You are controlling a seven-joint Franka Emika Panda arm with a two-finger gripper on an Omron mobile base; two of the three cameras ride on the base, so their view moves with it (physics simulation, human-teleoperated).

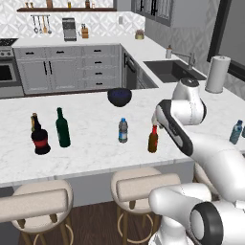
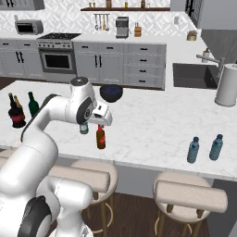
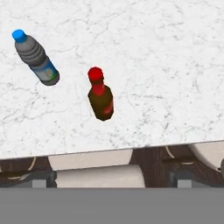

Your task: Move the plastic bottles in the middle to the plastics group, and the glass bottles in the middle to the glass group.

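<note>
An amber-brown glass bottle with a red top [image 3: 100, 98] stands on the white marble counter [image 1: 91, 153], near its front edge. My gripper [image 2: 98, 122] hangs just above this bottle [image 2: 100, 137], open and holding nothing. To its left stands the small clear plastic bottle with a blue label band [image 1: 123, 130], partly behind my hand in the right base view. The tall dark green bottle [image 1: 62, 128] stands at the far left, beside the squat black red-labelled bottle [image 1: 40, 141] and the slim brown bottle [image 1: 34, 121]. Two light blue plastic bottles [image 2: 193, 150] [image 2: 216, 147] stand at the far right.
A dark bowl [image 1: 119, 96] sits at the back of the counter. A paper towel roll [image 1: 217, 74] stands by the sink [image 1: 170, 71]. Padded stools [image 1: 40, 203] line the counter's front edge.
</note>
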